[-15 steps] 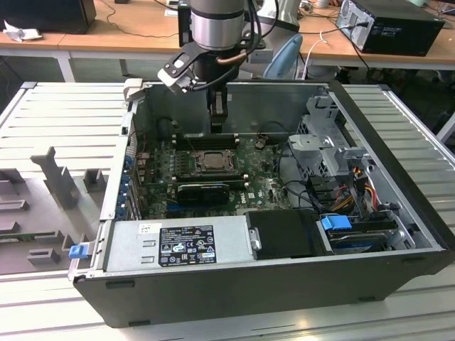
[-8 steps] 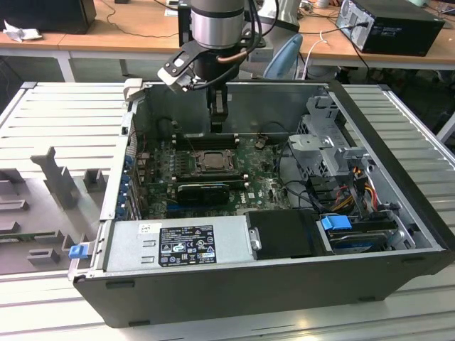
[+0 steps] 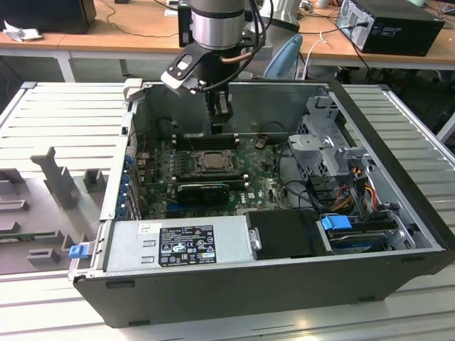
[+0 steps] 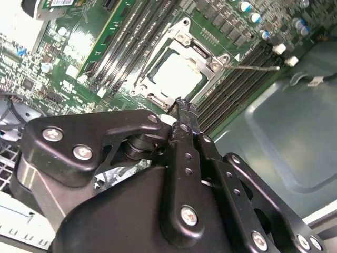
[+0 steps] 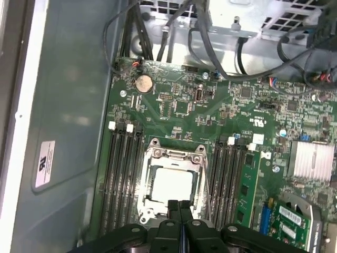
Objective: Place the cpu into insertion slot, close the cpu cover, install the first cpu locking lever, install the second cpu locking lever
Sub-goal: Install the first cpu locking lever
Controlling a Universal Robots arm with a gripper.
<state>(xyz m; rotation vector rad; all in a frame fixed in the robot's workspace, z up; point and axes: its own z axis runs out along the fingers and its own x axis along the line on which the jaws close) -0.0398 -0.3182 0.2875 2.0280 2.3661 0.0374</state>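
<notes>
The gripper has its two black fingers pressed together, with nothing seen between them. In the exterior view the arm descends near-vertically from the 12 o'clock edge, with its wrist above the rear wall of the open computer case. The gripper points straight down into the case. It hangs at 12 o'clock from the insertion slot, close above the motherboard. In the first wrist view the fingertips overlap the rim of the cpu cover; contact cannot be confirmed. The cpu lies seated in the insertion slot. Its pale metal top shows through the square cut-out of the cpu cover, which lies flat over it. In the second wrist view a thin wire locking lever projects from one corner of the socket out across the memory slots. Labels: a black-and-white label sits on the power supply at 6 o'clock from the slot, with a small white sticker at its 9 o'clock. A white label is fixed to the case's inner wall. Their print cannot be made out.
</notes>
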